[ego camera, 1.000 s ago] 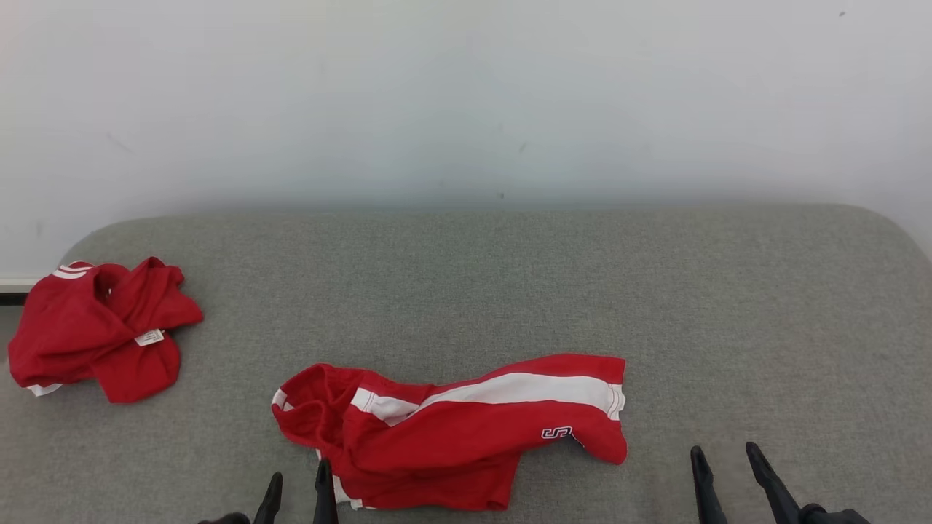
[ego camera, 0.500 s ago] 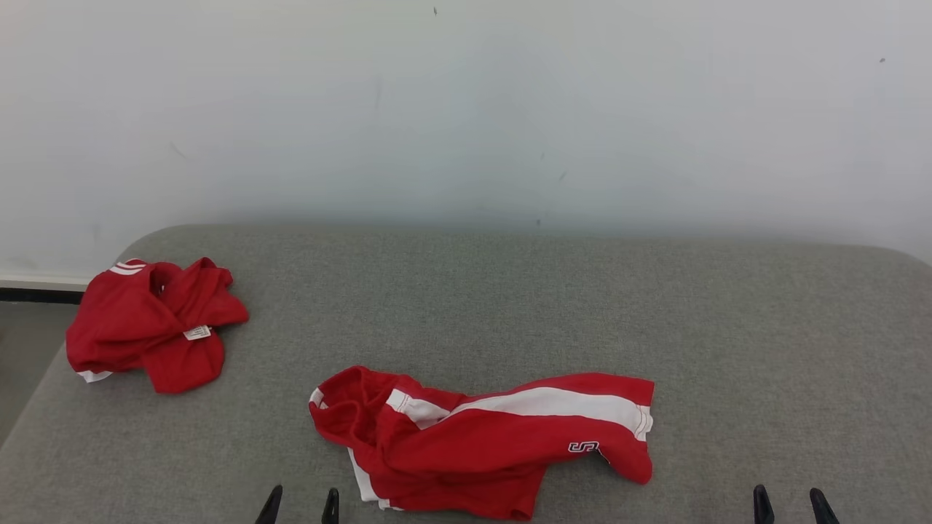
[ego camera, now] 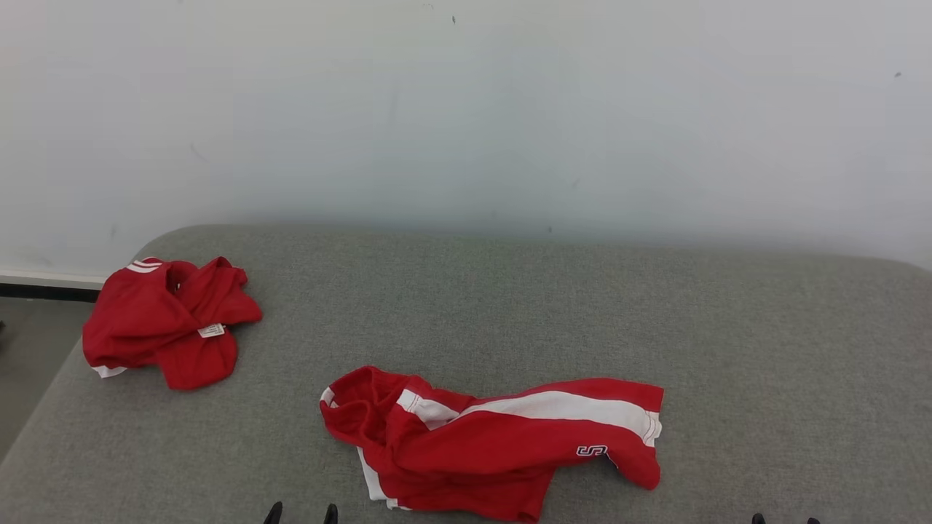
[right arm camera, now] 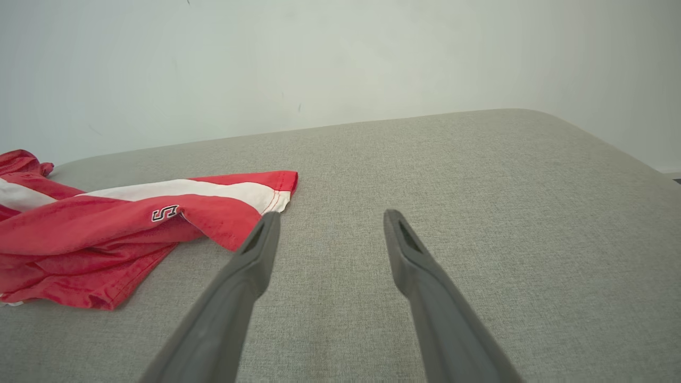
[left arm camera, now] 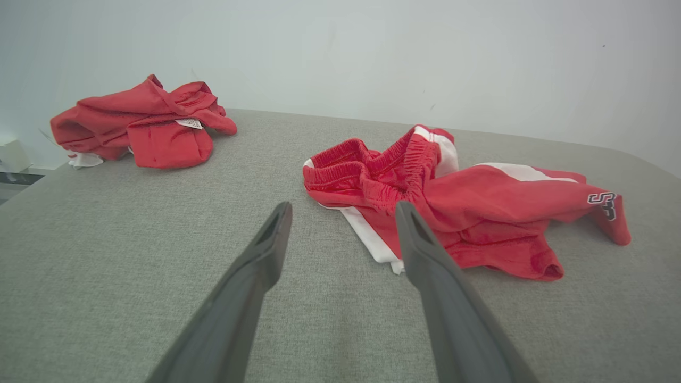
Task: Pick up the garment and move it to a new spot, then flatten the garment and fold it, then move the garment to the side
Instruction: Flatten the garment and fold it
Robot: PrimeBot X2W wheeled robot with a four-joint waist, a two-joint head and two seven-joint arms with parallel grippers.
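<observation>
A crumpled pair of red shorts [ego camera: 495, 444] with a white side stripe and a small "S" logo lies on the grey padded surface [ego camera: 655, 313], near its front edge. The left wrist view shows its elastic waistband [left arm camera: 372, 170] bunched toward the camera. My left gripper [ego camera: 301, 513] peeks in at the bottom, just left of the shorts, open and empty [left arm camera: 340, 210]. My right gripper [ego camera: 785, 519] is barely in at the lower right, open, well clear of the shorts' leg hem [right arm camera: 276, 189].
A second red garment [ego camera: 167, 320] with a white label lies bunched at the surface's far left, near its rounded corner. A pale wall [ego camera: 466, 109] rises behind. Floor [ego camera: 22, 364] shows past the left edge.
The head camera has swung, shifting the whole picture right and down. Both grippers have sunk toward the bottom edge, with just their tips left in view. The garments lie as before.
</observation>
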